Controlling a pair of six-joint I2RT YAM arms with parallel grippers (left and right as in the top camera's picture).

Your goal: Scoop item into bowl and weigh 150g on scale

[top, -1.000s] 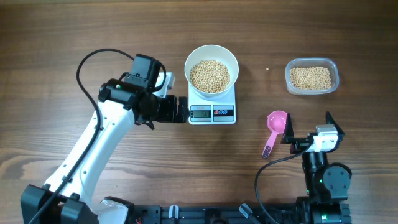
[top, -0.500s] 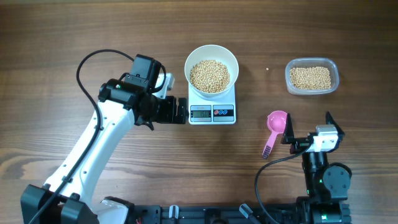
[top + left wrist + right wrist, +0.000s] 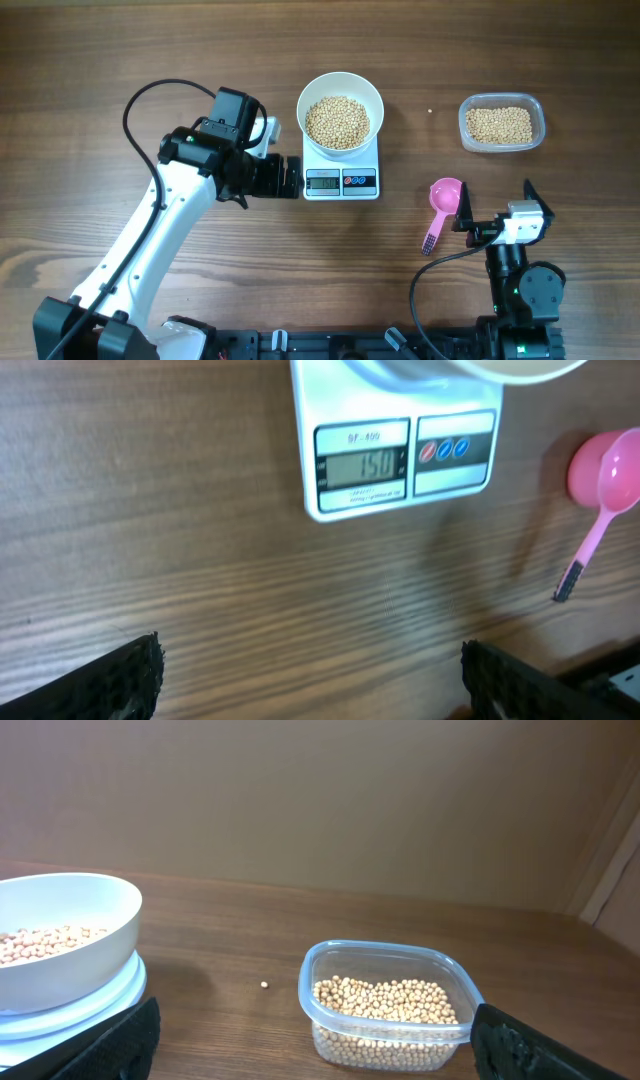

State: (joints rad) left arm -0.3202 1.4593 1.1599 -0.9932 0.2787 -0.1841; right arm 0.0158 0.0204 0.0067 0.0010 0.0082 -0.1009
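Nothing moved; scale just ahead of wide-open left gripper, bowl atop

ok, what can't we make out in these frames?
- Overhead: scale's fine print is too small to read.
- Left wrist: bowl is cut off by the top edge, so its contents are unseen there.
- Right wrist: the scale's display is hidden, under the bowl and past the left edge.
- Overhead: the speck left of the tub is too small to identify.

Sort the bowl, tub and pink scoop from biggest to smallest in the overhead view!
1. The bowl, just barely; it sits up on the scale, nearer the camera, so that's unsure.
2. The tub, nearly alike.
3. The scoop, clearly smallest.
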